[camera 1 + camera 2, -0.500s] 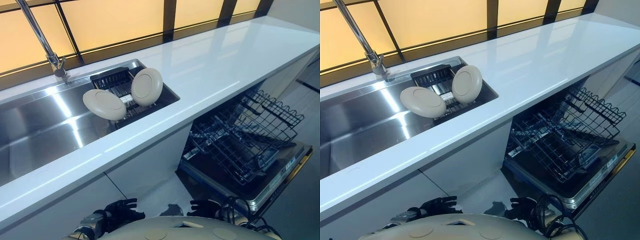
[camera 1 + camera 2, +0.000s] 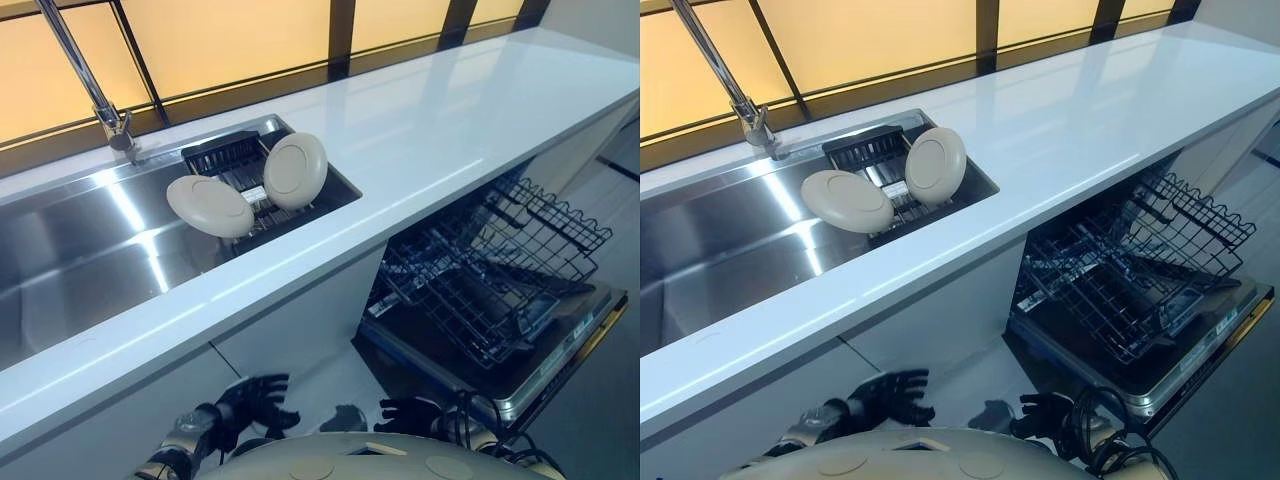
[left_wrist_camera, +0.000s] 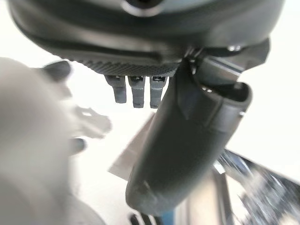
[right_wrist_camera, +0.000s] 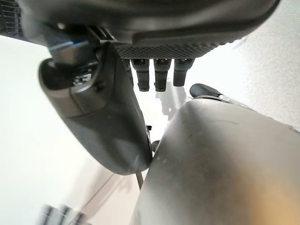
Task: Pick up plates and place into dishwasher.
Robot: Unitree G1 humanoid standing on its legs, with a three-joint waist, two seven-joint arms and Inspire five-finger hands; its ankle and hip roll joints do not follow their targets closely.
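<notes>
Left eye view: left robot hand point(image 2: 248, 403) splayed wide, empty.

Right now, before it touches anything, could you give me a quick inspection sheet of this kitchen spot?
Surface: white counter with a steel sink set into it.
Job's things: beige left plate and right plate lean on a dark rack in the sink; dishwasher open below the counter, wire basket pulled out.
Clutter: nothing seen.
Hands: left hand and right hand low before the counter, fingers relaxed, holding nothing.
Cables: black loops by the right arm.
Surroundings: tap behind the sink, amber window panels beyond.
</notes>
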